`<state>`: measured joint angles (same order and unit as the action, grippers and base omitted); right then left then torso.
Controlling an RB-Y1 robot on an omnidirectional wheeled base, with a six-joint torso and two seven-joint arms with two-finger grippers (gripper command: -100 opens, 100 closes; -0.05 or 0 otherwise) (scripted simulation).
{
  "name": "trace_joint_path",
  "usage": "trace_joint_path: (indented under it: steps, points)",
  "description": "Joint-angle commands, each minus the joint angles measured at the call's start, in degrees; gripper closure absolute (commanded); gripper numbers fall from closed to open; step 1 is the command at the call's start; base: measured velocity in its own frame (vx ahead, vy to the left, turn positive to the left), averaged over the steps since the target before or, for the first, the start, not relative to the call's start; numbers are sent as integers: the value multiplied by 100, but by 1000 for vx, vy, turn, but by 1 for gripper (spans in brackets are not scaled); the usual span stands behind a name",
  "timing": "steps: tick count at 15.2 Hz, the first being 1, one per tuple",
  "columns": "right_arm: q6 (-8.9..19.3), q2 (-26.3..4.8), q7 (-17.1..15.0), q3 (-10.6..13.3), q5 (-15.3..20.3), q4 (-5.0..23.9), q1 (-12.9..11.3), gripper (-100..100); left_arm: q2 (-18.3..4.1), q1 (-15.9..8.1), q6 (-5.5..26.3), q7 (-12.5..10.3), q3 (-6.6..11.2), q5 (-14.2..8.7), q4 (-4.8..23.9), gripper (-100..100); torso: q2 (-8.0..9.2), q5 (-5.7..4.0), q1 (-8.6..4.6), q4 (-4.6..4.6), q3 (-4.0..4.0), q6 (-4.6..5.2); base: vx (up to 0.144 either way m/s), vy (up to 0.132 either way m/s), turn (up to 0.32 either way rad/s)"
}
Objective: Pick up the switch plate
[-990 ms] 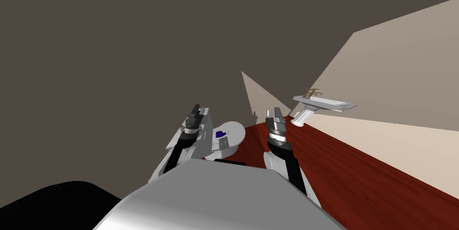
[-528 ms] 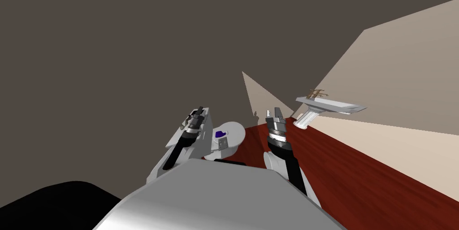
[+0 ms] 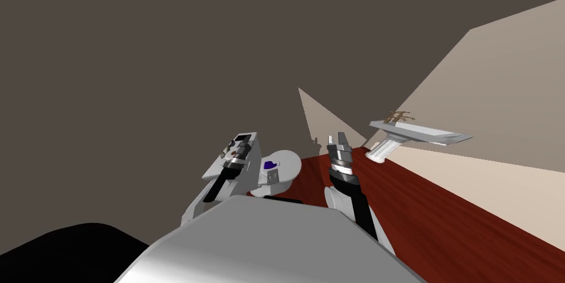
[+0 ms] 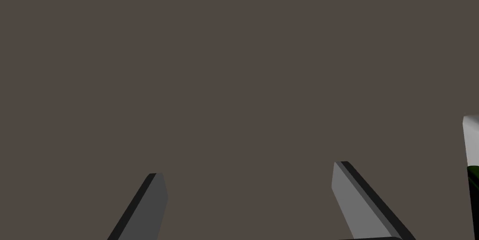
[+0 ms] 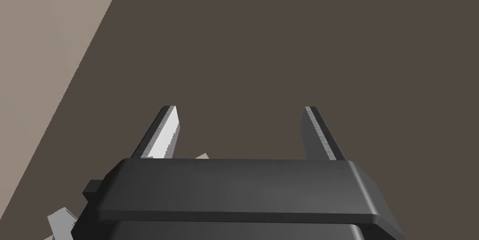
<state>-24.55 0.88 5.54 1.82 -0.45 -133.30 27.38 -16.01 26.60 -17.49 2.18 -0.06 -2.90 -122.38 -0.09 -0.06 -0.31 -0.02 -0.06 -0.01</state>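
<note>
Switch plate (image 3: 315,142) was maybe that tiny grey speck on the beige wall (image 3: 323,122), well apart from the sink (image 3: 419,132), too small to tell. Right gripper (image 3: 340,136) sat between it and the sink, left gripper (image 3: 239,144) farther off, both spread wide, empty.

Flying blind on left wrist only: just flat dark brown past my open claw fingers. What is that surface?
Observer: A dark brown wall; in the head view it spans the space ahead of both arms.
Operator: What's off to my right?
Observer: A white pedestal sink with a faucet, by a beige wall.
Operator: State of the other arm?
Observer: The right claw is open and empty, facing that same brown wall.
</note>
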Motion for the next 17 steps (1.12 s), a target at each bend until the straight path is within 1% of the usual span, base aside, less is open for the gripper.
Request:
trace_joint_path:
  steps: [1, 7, 8, 15, 16, 17]
  points:
    - [0, 0, 0, 0, 0, 0, 0, 0, 19, -10, 165, -23, 18, -42, 64, -100, 0, 0, 0, 0, 0, 0, 12, -69, 65]
    - [0, 0, 0, 0, 0, 0, 0, 0, 166, -107, 768, -158, 175, -291, 570, -100, -4, 0, -2, -1, -2, 0, 18, -73, 87]
    - [0, 0, 0, 0, 0, 0, 0, 0, 166, -107, 768, -158, 175, -291, 570, -100, -3, -1, -5, -1, -2, 0, 10, -71, 56]
    - [0, 0, 0, 0, 0, 0, 0, 0, 453, -228, 1340, -289, 362, -530, 1056, -100, 0, 2, 12, 0, 0, 0, 9, -46, 81]
    - [0, 0, 0, 0, 0, 0, 0, 0, 533, -259, 1459, -316, 413, -583, 1157, -100, 1, 3, 14, 0, 0, 1, 10, -28, 96]
    - [0, 0, 0, 0, 0, 0, 0, 0, 571, -273, 1510, -328, 437, -606, 1200, -100, 1, 4, 18, -1, 0, -1, 11, -22, 87]
